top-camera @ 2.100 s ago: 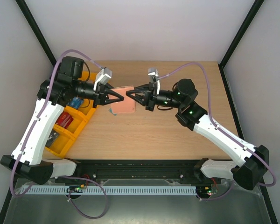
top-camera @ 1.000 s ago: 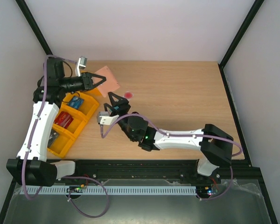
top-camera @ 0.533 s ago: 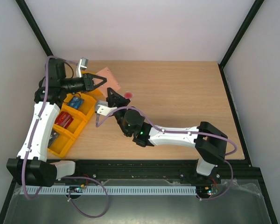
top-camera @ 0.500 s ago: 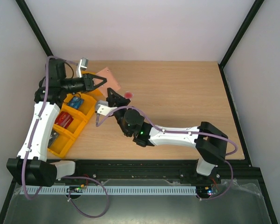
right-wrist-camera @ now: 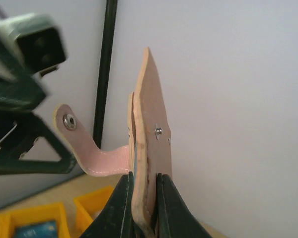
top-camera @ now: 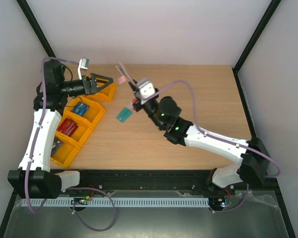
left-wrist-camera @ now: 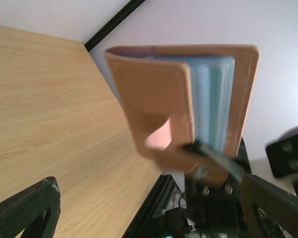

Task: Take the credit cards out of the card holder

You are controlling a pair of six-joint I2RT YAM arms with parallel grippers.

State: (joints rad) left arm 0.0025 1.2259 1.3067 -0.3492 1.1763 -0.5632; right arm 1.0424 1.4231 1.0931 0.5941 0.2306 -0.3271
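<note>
My right gripper (top-camera: 131, 85) (right-wrist-camera: 145, 176) is shut on the lower edge of the card holder (top-camera: 123, 74) (right-wrist-camera: 150, 124) and holds it upright in the air. The holder is reddish-brown with a grey-blue inside (left-wrist-camera: 213, 104). Its closing tab (right-wrist-camera: 72, 134) with a metal snap curls out to the left. My left gripper (top-camera: 108, 85) (left-wrist-camera: 146, 184) stands wide open just left of the holder with nothing between its fingers. One teal credit card (top-camera: 123, 115) lies flat on the table below the holder.
Orange bins (top-camera: 72, 131) holding small red and blue items run along the table's left side under my left arm. The black frame posts (top-camera: 37, 29) rise at the back corners. The right arm stretches across the table's middle.
My left gripper has opened and let go of the card holder. My right gripper is still shut on it and has drawn it away. A teal card now lies on the table.
</note>
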